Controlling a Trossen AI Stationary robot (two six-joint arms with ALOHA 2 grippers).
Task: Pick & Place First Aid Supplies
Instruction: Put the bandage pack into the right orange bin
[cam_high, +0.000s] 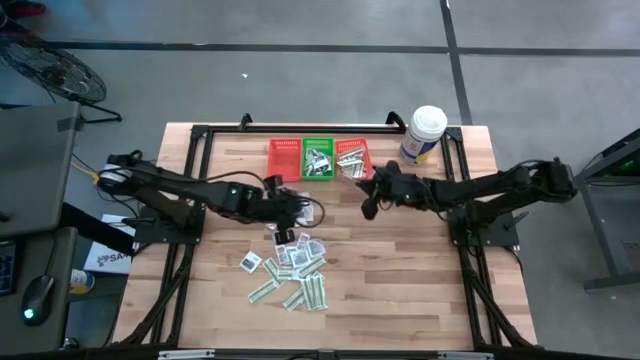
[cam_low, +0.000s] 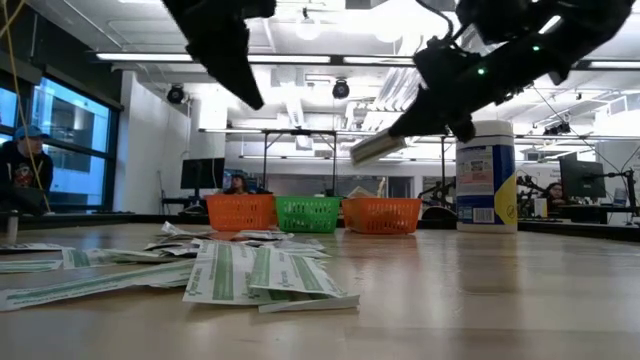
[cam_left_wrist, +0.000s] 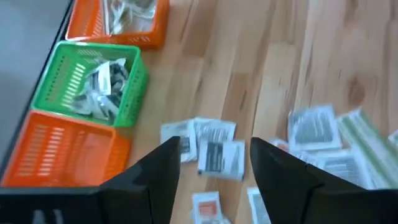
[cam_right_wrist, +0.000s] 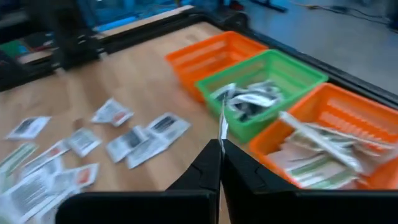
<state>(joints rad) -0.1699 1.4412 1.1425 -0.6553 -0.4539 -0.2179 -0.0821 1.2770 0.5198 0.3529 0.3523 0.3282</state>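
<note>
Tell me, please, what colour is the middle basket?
Green; the middle basket shows best in the right wrist view.

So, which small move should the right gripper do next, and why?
Probably carry on toward the baskets and open over one. The right gripper is shut on a thin packet, raised above the table near the green basket and the orange basket.

packets (cam_high: 292, 270) mid-table, three baskets (cam_high: 318, 160) behind, tub (cam_high: 423, 135) right of them
</note>
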